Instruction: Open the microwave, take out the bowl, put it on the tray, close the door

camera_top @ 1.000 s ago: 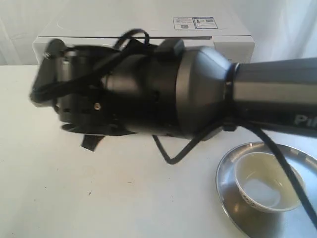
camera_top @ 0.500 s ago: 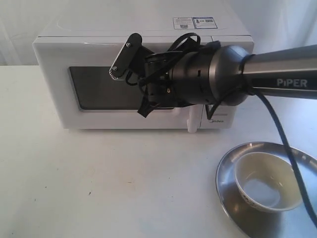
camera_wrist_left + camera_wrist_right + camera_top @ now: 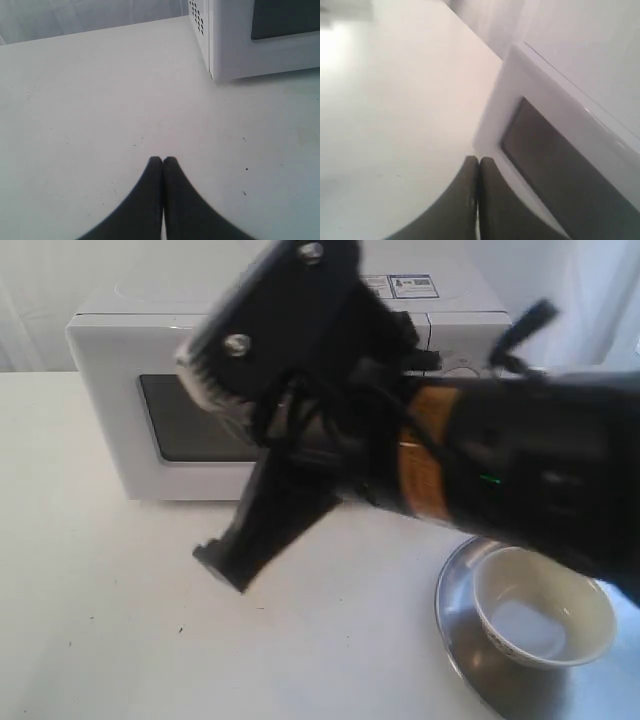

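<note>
door [image 3: 188,426] looks shut, bowl [image 3: 543,605] sits in tray [image 3: 465,655]; right gripper [image 3: 479,161], jaws together, hangs just in front of the door, nearer than left gripper [image 3: 162,160], also pinched together.

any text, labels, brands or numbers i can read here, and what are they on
No text here is legible.
Stickers on top of the microwave: printed, but too small to read.
Right arm: motion-blurred, no legible marking.
Both wrist views: no text in view.

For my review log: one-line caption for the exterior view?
Bowl sits on the tray, door shut on the microwave, right arm blurred across the foreground.
</note>
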### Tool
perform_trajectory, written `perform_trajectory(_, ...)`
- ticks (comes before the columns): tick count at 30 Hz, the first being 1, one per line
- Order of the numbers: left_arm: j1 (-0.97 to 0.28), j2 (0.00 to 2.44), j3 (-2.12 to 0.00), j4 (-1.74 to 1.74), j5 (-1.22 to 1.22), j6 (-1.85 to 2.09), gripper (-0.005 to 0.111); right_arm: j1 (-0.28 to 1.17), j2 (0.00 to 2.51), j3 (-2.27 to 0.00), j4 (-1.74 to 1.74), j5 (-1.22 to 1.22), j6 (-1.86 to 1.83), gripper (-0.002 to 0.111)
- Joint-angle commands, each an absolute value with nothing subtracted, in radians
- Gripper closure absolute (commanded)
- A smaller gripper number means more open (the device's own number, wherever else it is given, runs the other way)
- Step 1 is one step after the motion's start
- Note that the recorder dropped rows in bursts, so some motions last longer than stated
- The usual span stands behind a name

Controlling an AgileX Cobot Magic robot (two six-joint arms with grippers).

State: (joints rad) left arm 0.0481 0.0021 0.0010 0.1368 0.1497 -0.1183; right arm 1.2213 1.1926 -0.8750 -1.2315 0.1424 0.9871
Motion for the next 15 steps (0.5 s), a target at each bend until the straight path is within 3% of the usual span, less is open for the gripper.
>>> perform_trajectory(1, 0.047, 0.0, 0.0, 0.135, 0.149, -0.125, 0.107, 1.245, 0.952, -0.723, -1.221, -0.093, 1.089, 0.108)
perform_trajectory(9, 0.047, 0.0, 0.0, 0.135, 0.149, -0.125, 0.107, 1.245, 0.664, -0.662, -1.233, -0.105, 1.093, 0.108)
perform_trajectory(15, 0.047, 0.0, 0.0, 0.135, 0.149, -0.125, 0.107, 1.191, 0.579, -0.585, -1.075, 0.377, 1.079, 0.108)
